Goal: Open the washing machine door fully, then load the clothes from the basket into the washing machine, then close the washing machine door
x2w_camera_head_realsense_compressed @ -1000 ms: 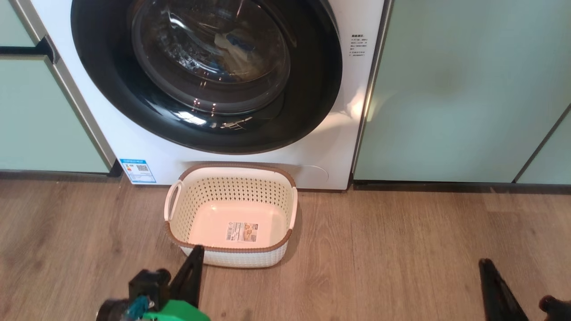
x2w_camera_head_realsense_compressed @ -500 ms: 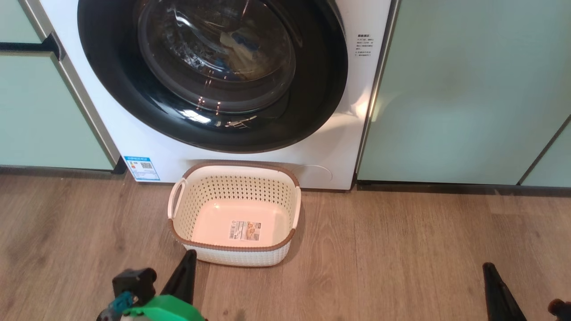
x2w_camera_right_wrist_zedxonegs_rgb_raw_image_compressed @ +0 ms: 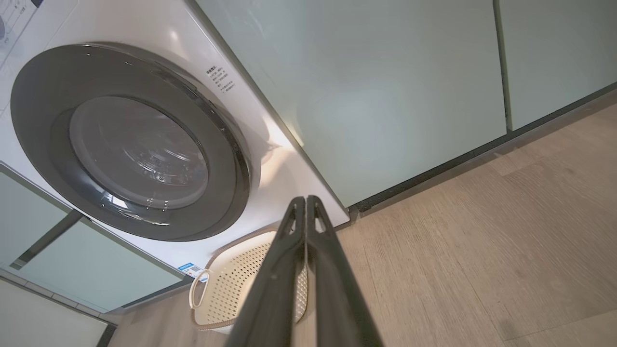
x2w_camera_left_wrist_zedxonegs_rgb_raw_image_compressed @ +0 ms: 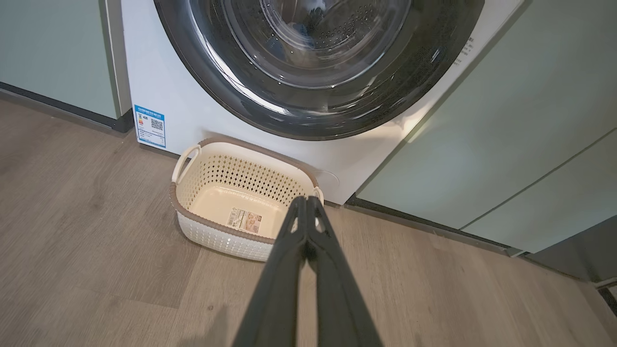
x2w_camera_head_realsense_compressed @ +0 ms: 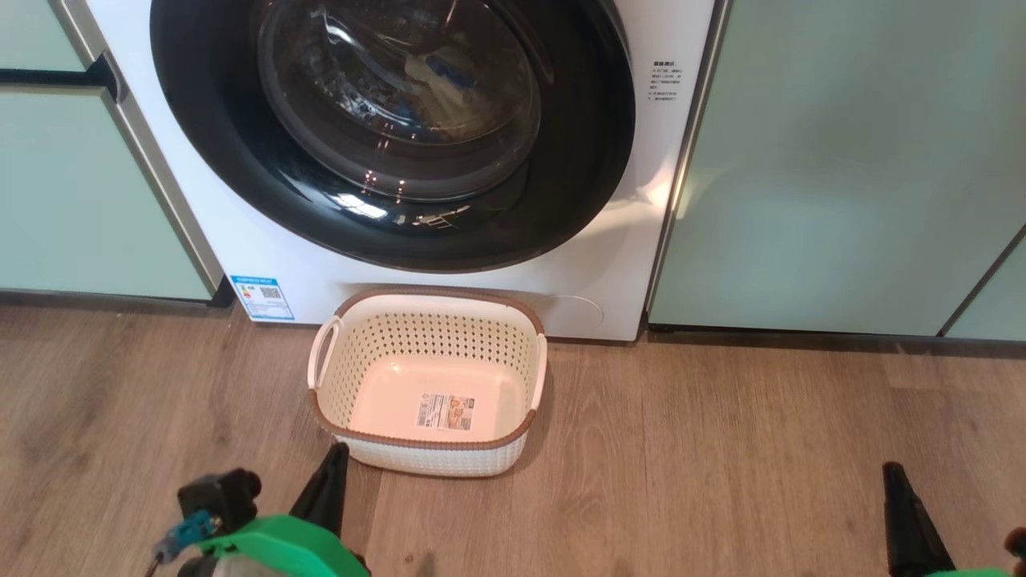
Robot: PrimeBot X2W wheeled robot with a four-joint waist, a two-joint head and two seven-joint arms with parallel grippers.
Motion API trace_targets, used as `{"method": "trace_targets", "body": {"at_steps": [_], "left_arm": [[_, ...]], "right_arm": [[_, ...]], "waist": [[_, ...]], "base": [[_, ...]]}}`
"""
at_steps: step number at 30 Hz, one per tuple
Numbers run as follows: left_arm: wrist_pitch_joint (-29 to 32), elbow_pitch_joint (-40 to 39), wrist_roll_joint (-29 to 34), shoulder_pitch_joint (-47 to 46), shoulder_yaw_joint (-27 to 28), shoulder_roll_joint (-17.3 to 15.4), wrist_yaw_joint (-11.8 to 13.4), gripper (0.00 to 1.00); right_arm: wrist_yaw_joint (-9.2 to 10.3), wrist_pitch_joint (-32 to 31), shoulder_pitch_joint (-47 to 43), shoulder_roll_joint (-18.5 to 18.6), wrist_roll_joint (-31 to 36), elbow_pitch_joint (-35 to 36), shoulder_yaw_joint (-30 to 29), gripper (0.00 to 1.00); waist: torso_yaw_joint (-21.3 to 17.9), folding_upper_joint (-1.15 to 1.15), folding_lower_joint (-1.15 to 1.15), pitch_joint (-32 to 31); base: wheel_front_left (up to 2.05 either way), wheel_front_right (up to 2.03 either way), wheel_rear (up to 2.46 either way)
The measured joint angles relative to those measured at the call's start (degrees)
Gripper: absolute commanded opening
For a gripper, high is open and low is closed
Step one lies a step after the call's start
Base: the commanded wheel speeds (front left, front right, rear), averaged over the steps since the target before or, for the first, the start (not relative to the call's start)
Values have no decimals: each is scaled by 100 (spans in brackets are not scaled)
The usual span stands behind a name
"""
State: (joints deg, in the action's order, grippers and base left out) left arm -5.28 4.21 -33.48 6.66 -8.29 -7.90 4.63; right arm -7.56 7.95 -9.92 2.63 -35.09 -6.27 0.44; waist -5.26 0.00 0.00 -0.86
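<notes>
Left fingers [x2w_camera_head_realsense_compressed: 325, 493] seemingly just before basket [x2w_camera_head_realsense_compressed: 433, 459]

Washing machine door [x2w_camera_head_realsense_compressed: 385, 160] shut, clothes [x2w_camera_head_realsense_compressed: 439, 78] behind its glass; cream basket [x2w_camera_head_realsense_compressed: 425, 336] empty below.

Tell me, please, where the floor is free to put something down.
Widest free floor: right of the basket, below the green cabinet, up to the right gripper. Also bare: left of the basket. Crowded: the basket stands close against the washing machine, and the left gripper is close to its front corner.
</notes>
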Motion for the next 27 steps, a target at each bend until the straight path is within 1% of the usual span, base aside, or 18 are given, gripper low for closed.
{"method": "trace_targets", "body": {"at_steps": [27], "left_arm": [[264, 293, -1726, -257, 270, 107, -318, 0]], "right_arm": [[1, -310, 313, 49, -1705, -263, -87, 0]], "waist": [[151, 0, 0, 30]], "base": [[0, 0, 0]]}}
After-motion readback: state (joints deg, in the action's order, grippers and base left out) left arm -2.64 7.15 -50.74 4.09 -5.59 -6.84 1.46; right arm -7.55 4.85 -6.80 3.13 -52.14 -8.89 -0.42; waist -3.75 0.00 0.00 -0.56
